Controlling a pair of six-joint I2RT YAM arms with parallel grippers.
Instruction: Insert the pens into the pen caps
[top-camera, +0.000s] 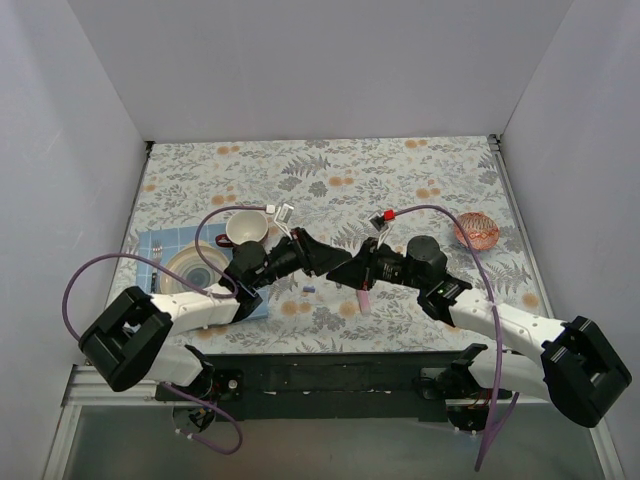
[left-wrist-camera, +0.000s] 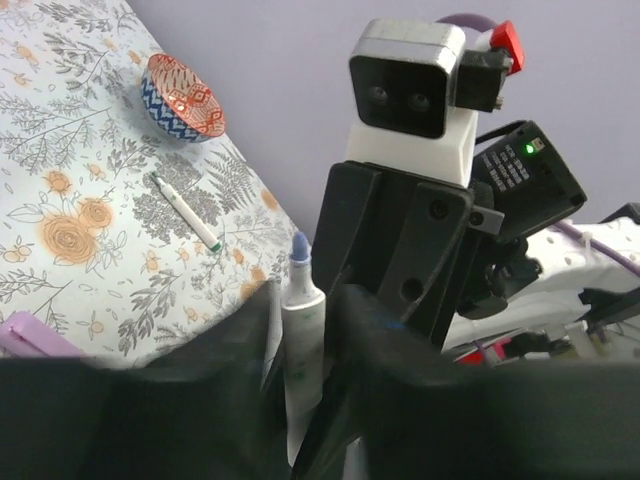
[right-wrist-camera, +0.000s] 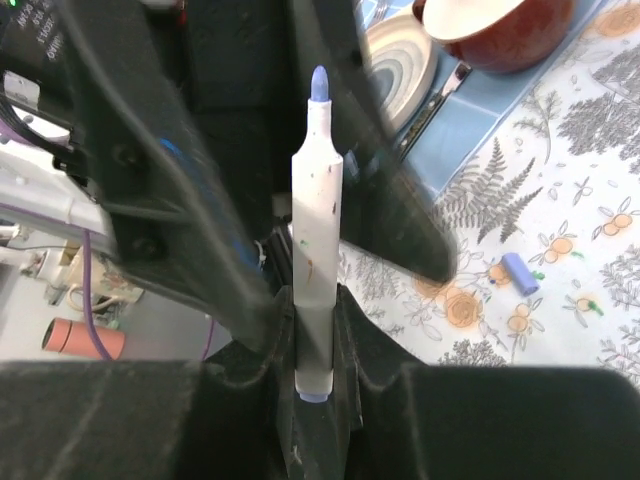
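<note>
Left wrist: the left jaws, half open, flank a blue-tipped white pen (left-wrist-camera: 300, 340); grip unclear. Right wrist: the right jaws clamp its base; a lilac cap (right-wrist-camera: 519, 272) lies on the table (right-wrist-camera: 560, 330). Top: both jaws meet mid-table.

Mug (top-camera: 245, 228), plate (top-camera: 188, 270) left; bowl (top-camera: 477, 232) far right
</note>
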